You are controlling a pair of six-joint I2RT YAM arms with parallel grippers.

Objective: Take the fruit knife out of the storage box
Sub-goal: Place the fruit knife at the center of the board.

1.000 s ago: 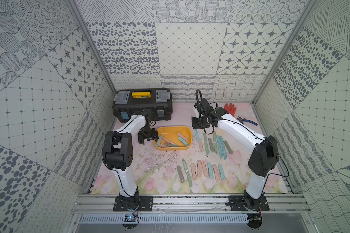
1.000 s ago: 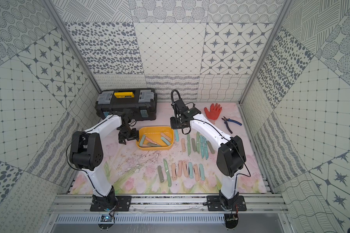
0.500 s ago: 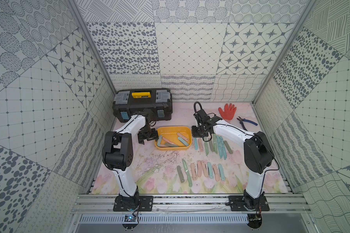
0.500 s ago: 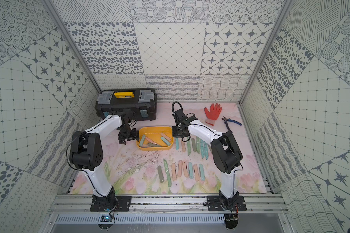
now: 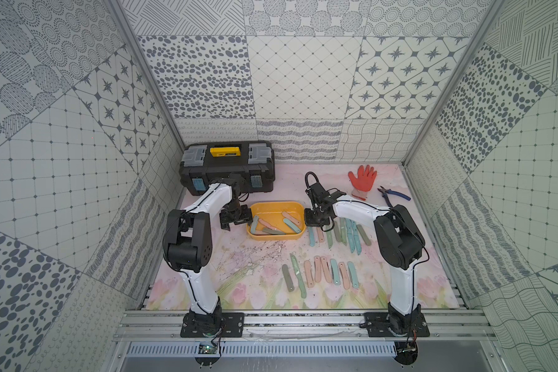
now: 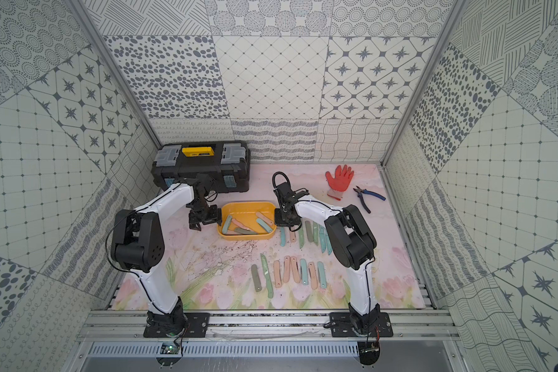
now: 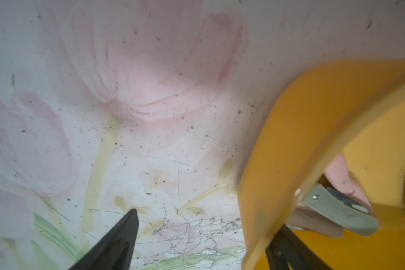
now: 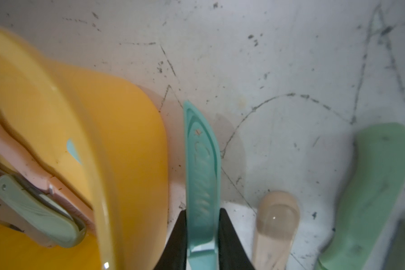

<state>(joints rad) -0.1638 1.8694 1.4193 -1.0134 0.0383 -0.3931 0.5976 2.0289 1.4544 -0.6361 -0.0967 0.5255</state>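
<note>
Right gripper (image 8: 202,210) has dropped to the counter (image 5: 245,257), still pinching the teal fruit knife (image 8: 201,163) just beside the storage box (image 5: 276,237); only release seems left. Left gripper (image 5: 237,223) wide, straddling box wall.

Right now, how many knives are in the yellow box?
5: teal knife at the left end; pink knife, grey-green knife in the middle; pink one, teal one at right; more may hide underneath.

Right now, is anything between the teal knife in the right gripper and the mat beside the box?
Nothing visible does. The teal knife, in the right gripper, sits over bare mat between the storage box and a peach knife.
</note>
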